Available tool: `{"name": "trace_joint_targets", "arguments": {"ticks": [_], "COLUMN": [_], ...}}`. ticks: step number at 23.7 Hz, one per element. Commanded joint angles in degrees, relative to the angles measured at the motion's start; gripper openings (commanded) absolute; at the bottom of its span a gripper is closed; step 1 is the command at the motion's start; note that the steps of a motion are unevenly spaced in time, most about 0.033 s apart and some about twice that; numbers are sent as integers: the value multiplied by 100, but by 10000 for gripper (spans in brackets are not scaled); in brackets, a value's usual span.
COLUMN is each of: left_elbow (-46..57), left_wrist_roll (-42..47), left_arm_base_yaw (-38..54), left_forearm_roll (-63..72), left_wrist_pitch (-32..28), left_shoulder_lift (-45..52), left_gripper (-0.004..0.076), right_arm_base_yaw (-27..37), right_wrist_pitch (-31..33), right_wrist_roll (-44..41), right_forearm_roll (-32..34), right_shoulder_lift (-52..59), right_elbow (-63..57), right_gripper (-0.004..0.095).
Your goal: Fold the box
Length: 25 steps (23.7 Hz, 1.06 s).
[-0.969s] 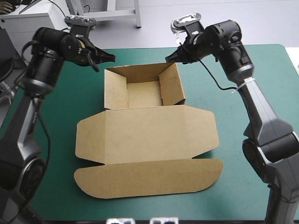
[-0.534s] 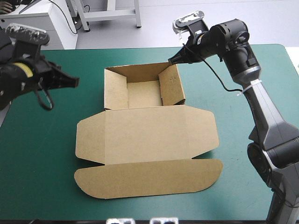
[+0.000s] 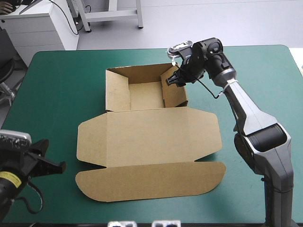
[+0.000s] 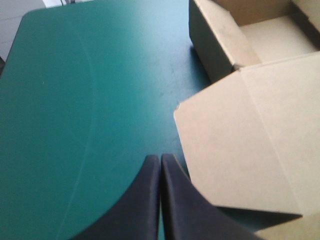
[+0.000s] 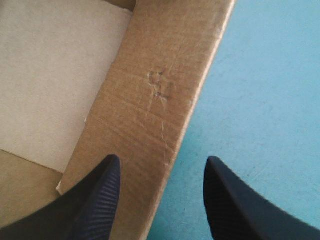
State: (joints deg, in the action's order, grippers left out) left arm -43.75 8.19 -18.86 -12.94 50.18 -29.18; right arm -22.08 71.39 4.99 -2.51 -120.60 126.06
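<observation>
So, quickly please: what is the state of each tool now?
Left tool: closed, holding nothing, above the teal-green cover.
Right tool: open, holding nothing, astride a side wall of the box.

High view looks down from behind; both wrist views closely share the box [image 3: 147, 137].

Near the box's [image 3: 147, 137] front flap, the high view's edge cuts off the left arm [image 3: 14, 182]; only its wrist and the left gripper [image 3: 60, 166] show. At the box's right wall the right gripper [image 3: 169, 81] is too small to tell whether its fingers [image 5: 97, 197] touch the board. The left wrist view crops the box's right half; the right wrist view shows that wall, some of the box's inside and the teal cover.
</observation>
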Motion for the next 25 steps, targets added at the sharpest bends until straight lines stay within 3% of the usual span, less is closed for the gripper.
{"name": "trace_joint_targets", "arguments": {"ticks": [1,4,6,7,10,16,25], "left_elbow": [822,1585,1748,1759,1759,1759,1759], "left_wrist_roll": [417,376,376,376,376,376,376], "left_arm_base_yaw": [-23,-23,-23,-23,-23,-23,-23], "left_forearm_roll": [-94,136,155,149,99,90,90], "left_wrist_pitch": [-474,-451,-552,-570,-570,-570,-570], "left_shoulder_lift": [900,1833,2289,2424,2599,2599,2599], "left_gripper": [-8,-8,-8,-8,-8,-8,-8], "right_arm_base_yaw": [23,23,23,23,23,359,2173], "right_wrist_pitch": [26,26,26,26,15,26,26], "right_wrist_roll": [-100,-112,-142,-207,-372,-499,-35], "right_forearm_roll": [3,-164,-205,-205,251,1596,1843], "right_shoulder_lift": [-22,-341,-430,-471,-484,-473,-473], "right_elbow": [129,129,129,129,141,141,141], "right_gripper": [483,471,405,332,-20,-20,-20]}}
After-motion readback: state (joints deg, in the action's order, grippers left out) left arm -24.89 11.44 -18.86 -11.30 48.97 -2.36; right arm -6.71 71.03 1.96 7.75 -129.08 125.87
